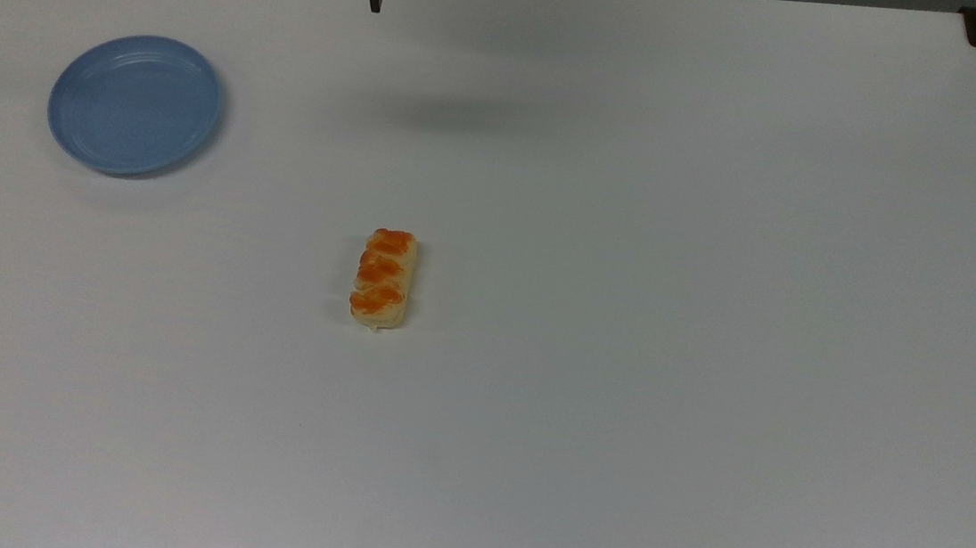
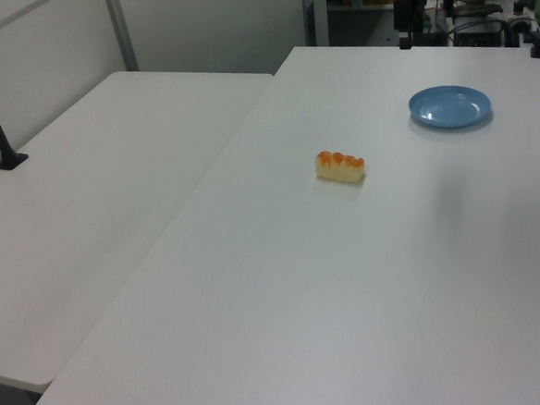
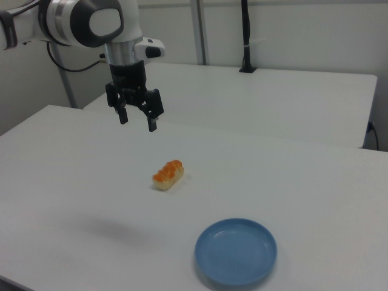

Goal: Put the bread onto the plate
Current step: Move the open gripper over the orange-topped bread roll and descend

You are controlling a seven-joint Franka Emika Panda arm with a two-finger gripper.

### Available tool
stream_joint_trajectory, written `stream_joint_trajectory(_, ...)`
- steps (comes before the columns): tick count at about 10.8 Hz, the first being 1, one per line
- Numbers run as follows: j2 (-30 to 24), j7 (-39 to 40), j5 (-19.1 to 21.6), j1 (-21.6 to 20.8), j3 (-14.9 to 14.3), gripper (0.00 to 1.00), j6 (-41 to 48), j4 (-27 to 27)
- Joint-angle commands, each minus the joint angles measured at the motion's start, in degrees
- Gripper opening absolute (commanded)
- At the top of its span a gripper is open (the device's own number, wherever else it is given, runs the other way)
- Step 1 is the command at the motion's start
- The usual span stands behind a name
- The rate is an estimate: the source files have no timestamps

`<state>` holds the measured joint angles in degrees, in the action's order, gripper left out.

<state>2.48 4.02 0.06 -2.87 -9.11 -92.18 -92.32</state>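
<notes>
End effector [image 3: 137,119] raised above counter [image 1: 671,327], fingers spread, empty. Bread [image 1: 383,279] flat mid-counter, well apart from plate [image 1: 136,104]. Best approach: descend centred over bread, fingers straddling long sides, close gently, lift clear before carrying.

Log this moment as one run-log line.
gripper: jaws open, raised above table, holding nothing | bread: on table, untouched | plate: bare, apart from bread | step: approach not begun
</notes>
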Motion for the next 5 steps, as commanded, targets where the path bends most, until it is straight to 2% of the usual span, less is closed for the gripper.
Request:
stream_joint_trajectory(1,0.23,-1.21,-0.06,0.06,1.02,1.0,0.25,-0.94)
stream_joint_trajectory(5,3.05,-4.44,0.3,-0.03,1.11,1.0,-4.66,-0.94)
